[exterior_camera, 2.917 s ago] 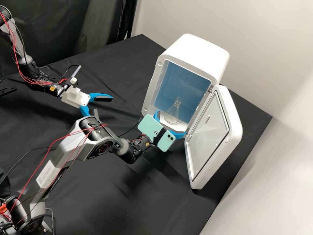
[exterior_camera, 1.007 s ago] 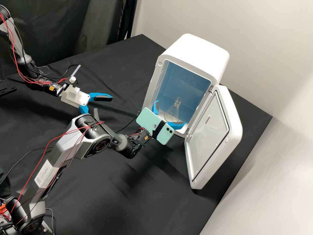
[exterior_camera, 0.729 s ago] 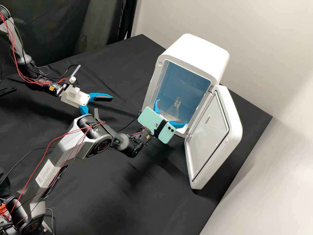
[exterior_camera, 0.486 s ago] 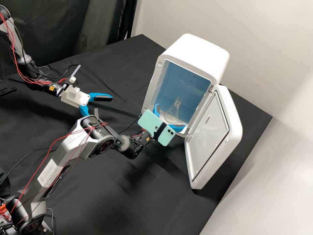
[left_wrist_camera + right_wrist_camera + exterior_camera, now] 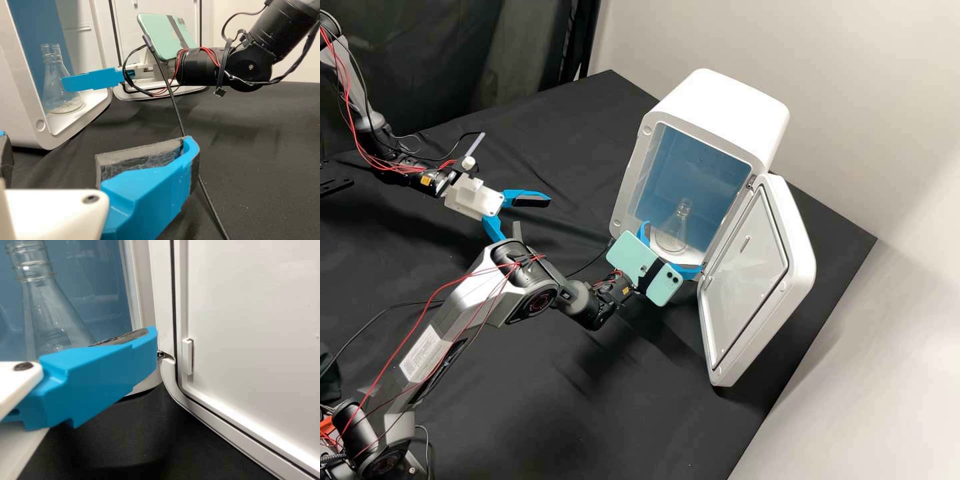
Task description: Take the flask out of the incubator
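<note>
In the high view, the mint-green phone (image 5: 645, 267) strapped to my right wrist sits below and left of the flask (image 5: 678, 225). I cannot tell whether either jaw touches the glass. In my right wrist view the flask's mouth is cut off at the upper left, and its lower body sits behind one blue jaw with a black, rough-looking pad. In my left wrist view one jaw is cropped at the left edge.

The flask is clear glass and cone-shaped, with a ridged neck. It stands upright on the floor of the incubator (image 5: 720, 107), near the front lip, just right of the middle of the high view. The incubator is a smooth white box with rounded corners and a pale blue lining. Its door (image 5: 753, 280) hangs wide open at centre right and has a flat white inner panel. The bench (image 5: 553, 400) is covered in matte black cloth.

My right gripper (image 5: 667, 250) is at the incubator's opening with its jaws spread wide, one on each side of the flask's base, gripping nothing. My left gripper (image 5: 523, 218) hangs over the bench at the left of the high view, well apart from the incubator. Its jaws are parted and hold nothing.
</note>
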Controlling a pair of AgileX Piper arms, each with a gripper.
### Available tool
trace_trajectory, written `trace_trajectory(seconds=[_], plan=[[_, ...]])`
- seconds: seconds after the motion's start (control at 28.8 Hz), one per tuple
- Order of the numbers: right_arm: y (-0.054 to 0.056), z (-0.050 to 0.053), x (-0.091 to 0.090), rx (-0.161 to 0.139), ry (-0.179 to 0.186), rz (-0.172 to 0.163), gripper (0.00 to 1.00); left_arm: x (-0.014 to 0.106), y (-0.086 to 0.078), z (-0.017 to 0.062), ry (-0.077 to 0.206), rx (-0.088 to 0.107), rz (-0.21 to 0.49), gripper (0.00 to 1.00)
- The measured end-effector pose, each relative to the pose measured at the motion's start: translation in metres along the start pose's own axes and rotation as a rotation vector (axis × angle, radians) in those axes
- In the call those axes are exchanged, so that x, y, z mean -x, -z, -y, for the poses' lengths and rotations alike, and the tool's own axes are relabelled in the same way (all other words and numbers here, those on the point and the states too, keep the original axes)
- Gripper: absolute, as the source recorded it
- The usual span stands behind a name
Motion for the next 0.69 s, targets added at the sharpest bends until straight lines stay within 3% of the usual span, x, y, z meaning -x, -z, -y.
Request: trace_trajectory(seconds=[0.42, 0.56, 0.69], plan=[[0.004, -0.007, -0.005, 0.004, -0.021, -0.018, 1.00, 0.000, 0.000, 0.0000, 0.000, 0.000, 0.000, 1.00], [0.008, -0.005, -0.008, -0.001, -0.020, -0.031, 1.00, 0.000, 0.000, 0.0000, 0.000, 0.000, 0.000, 1.00], [0.014, 0.003, -0.018, 0.003, -0.011, -0.057, 1.00, 0.000, 0.000, 0.0000, 0.000, 0.000, 0.000, 1.00]])
